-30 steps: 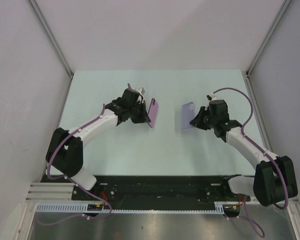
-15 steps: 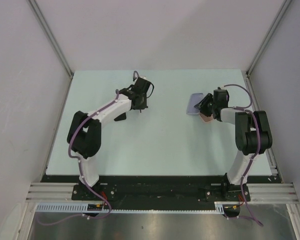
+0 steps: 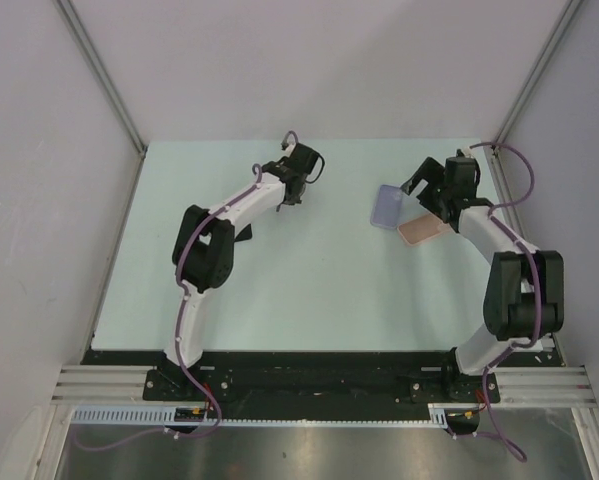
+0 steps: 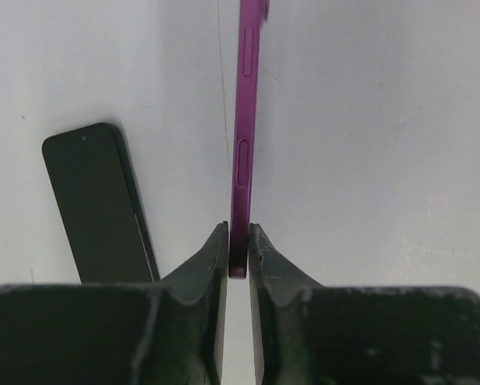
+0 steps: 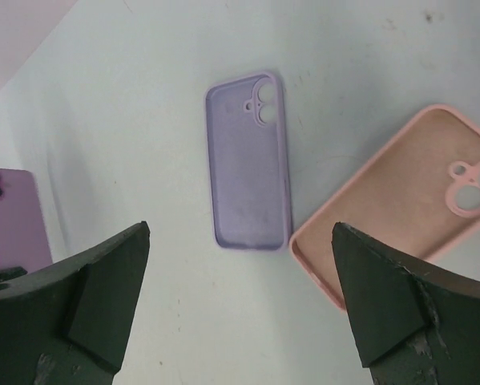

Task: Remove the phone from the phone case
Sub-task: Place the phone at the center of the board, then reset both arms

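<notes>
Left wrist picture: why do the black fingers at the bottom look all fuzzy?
Left wrist view: the fingers sit right by the lens, so they blur, while the purple phone they pinch looks sharp. Right wrist view: same soft fingers, and the lilac case and pink case are slightly blurred too.

Table: pale green top | lilac case flat, hollow up | pink case just beside it | dark phone flat

Phone top cut off; pink case corner cropped.
</notes>
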### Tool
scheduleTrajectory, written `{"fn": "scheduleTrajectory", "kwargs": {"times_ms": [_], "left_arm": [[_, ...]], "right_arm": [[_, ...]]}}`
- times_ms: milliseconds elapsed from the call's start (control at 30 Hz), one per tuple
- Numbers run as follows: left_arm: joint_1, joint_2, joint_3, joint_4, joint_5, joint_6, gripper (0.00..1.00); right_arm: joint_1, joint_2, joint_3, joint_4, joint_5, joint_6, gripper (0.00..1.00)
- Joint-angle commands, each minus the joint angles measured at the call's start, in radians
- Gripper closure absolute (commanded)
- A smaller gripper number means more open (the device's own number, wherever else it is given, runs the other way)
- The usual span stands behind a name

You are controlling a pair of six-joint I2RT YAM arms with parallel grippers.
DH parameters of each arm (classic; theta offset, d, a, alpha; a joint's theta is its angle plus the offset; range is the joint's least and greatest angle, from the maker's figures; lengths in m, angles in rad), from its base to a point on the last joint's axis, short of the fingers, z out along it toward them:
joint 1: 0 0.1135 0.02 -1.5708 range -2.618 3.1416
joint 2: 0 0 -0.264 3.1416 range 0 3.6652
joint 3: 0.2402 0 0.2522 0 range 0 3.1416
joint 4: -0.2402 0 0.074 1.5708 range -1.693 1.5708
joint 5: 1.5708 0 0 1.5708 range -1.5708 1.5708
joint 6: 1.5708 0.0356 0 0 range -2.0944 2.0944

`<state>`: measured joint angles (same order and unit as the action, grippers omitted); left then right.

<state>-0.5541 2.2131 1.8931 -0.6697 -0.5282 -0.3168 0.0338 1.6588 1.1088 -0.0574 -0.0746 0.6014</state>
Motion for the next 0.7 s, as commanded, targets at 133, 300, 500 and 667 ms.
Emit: {"fn": "scheduleTrajectory", "kwargs": {"times_ms": [133, 300, 500, 667], "left_arm": [[-0.007, -0.038, 0.086, -0.008, 0.065, 0.024, 0.25], [-0.007, -0.226, -0.029, 0.042, 0.213, -0.007, 0.07], [-0.007, -0.600, -0.375, 0.179, 0.358, -0.018, 0.05], [-0.003, -0.852, -0.653, 0.191, 0.401, -0.039, 0.05]], "right_arm": [[0.018, -0.270, -0.012, -0.355, 0.234, -0.150, 0.00], [0.003, -0.462, -0.076, -0.439, 0.269, -0.178, 0.00], [0.000, -0.602, -0.135, -0.542, 0.298, -0.176, 0.00], [-0.003, -0.660, -0.173, -0.590, 0.348, -0.173, 0.00]]}}
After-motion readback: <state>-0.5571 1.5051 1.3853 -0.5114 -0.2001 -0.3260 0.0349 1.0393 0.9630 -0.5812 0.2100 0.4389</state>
